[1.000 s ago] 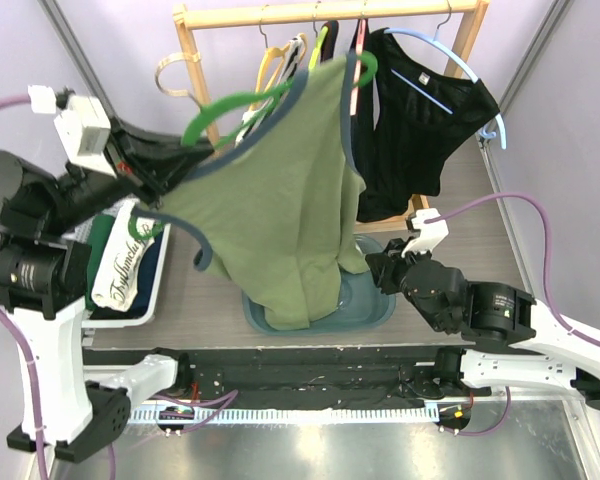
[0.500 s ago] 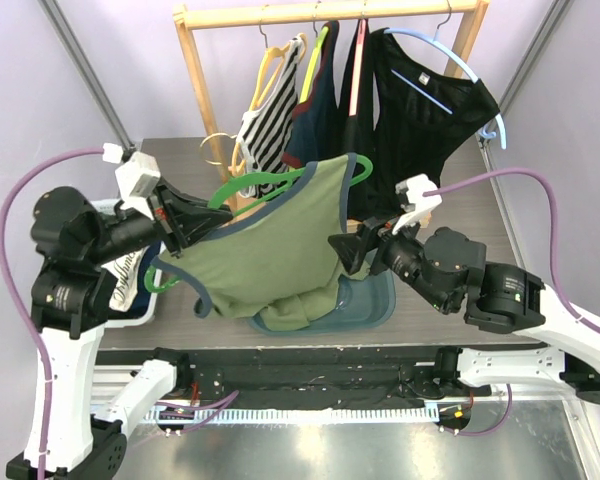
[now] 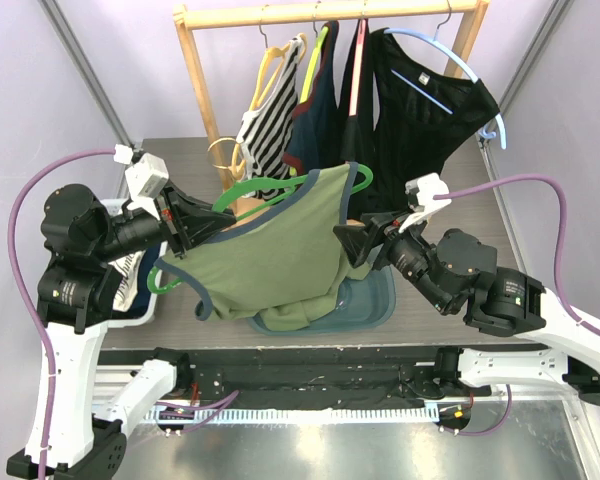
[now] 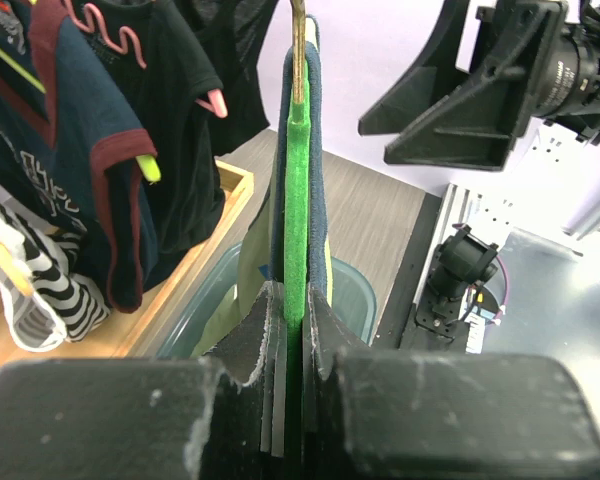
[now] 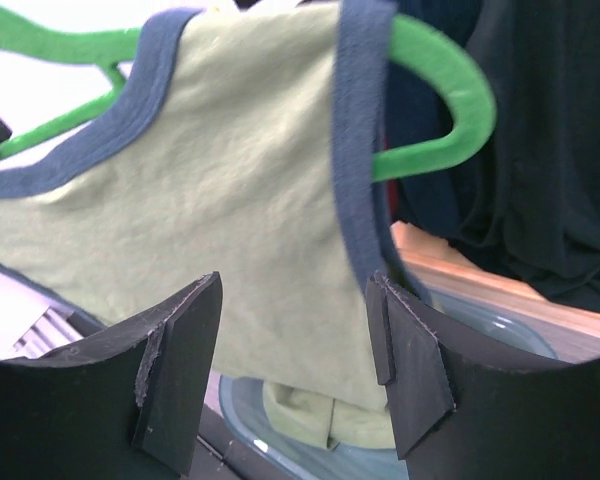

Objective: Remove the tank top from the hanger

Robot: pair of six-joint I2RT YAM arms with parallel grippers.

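The olive-green tank top (image 3: 270, 255) with navy trim hangs on a green hanger (image 3: 255, 187), held tilted over the table; its hem sags into a teal bin (image 3: 370, 300). My left gripper (image 3: 195, 222) is shut on the hanger's left arm; in the left wrist view the green bar (image 4: 296, 200) runs straight out between the closed fingers. My right gripper (image 3: 352, 243) is open just right of the top's right edge. In the right wrist view the top (image 5: 230, 200) and the hanger's curved end (image 5: 450, 110) lie beyond the open gripper (image 5: 295, 370).
A wooden rack (image 3: 330, 12) at the back holds a striped top (image 3: 265, 125), a navy shirt (image 3: 315, 110) and black garments (image 3: 420, 110) on hangers. A white tray (image 3: 140, 290) with folded clothes stands at the left.
The hanger with the tank top came down from rack height to over the bin. My right gripper rose and opened beside the top's right edge.
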